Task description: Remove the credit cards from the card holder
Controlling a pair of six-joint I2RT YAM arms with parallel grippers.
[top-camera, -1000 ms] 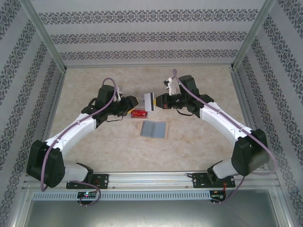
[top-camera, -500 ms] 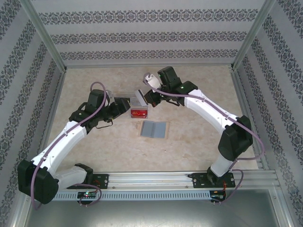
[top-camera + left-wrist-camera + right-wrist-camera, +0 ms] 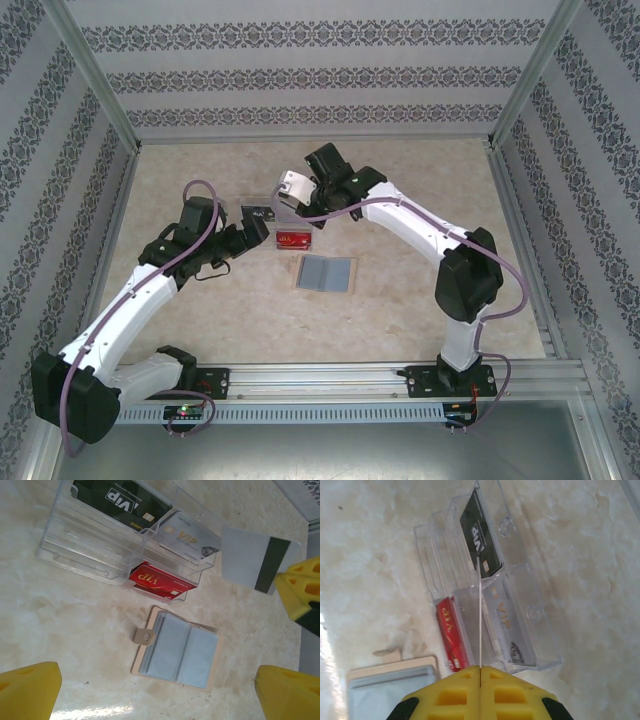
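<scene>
Since flat support is given by the marbled desk, a clear tray is set on it, and just beside it the tan card holder is laid open and flat, so that its blue-grey plastic sleeves are exposed. The left end effector is held released above the holder, touching nothing. A white striped card is grasped edge-on by the right end effector over the tray, probably for slotting.
</scene>
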